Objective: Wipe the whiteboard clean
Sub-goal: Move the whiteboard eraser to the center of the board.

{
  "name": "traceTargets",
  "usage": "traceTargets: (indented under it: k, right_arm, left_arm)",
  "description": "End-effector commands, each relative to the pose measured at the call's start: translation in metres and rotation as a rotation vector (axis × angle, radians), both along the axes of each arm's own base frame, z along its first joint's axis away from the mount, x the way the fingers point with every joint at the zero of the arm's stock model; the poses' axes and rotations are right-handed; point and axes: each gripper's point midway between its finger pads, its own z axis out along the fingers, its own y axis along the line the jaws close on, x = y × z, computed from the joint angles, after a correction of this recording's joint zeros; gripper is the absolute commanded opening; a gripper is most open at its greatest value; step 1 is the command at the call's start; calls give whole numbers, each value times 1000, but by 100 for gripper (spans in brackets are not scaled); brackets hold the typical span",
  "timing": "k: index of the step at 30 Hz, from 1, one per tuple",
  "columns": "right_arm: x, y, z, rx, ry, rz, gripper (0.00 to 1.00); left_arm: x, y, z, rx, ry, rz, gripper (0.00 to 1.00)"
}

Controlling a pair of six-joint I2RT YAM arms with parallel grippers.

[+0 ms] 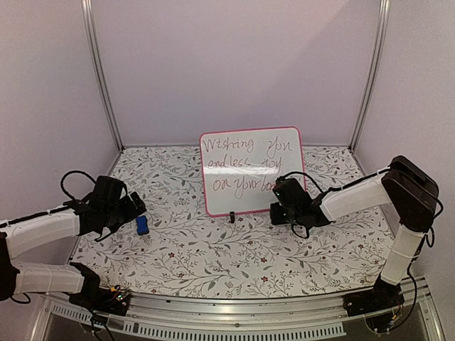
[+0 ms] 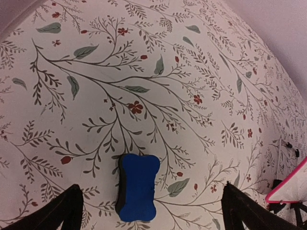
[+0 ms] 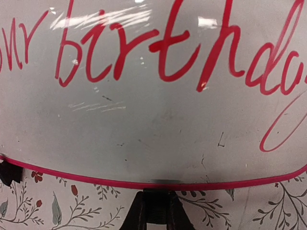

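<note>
The left gripper [image 1: 134, 211] hung spread over the blue eraser [image 1: 142, 225] on the bench [image 1: 213, 263], likely to pick it up. The whiteboard [image 1: 249, 153] stood mid-bench, fully written; the right gripper [image 1: 275, 210] pinched its lower edge, apparently steadying it.

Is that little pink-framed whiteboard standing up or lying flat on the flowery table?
Standing up. The pink-framed whiteboard rests on its bottom edge, propped by small black clip feet, with its written face showing from the front.

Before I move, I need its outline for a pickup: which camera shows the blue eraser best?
Left wrist: the blue eraser lies whole and close on the table, outline clear. Top external shows only a small blue speck. Right wrist shows none of it.
</note>
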Motion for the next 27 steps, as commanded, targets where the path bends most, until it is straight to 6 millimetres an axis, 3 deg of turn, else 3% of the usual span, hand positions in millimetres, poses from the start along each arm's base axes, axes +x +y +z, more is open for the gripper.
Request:
traceTargets:
  k: [1, 6, 12, 18, 27]
  right_arm:
    - [-12, -9, -5, -7, 36, -31, 9]
    - [-14, -6, 0, -4, 30, -20, 29]
    - [-14, -3, 16, 11, 4, -16, 44]
    - [-25, -1, 29, 2, -3, 1, 64]
    - [-34, 14, 71, 4, -74, 38, 76]
  left_arm:
    - [10, 2, -5, 21, -25, 27, 100]
    - [16, -1, -19, 32, 0, 23, 100]
    - [20, -1, -31, 46, 22, 17, 100]
    - [21, -6, -44, 43, 41, -4, 97]
    - [20, -31, -67, -34, 71, -92, 93]
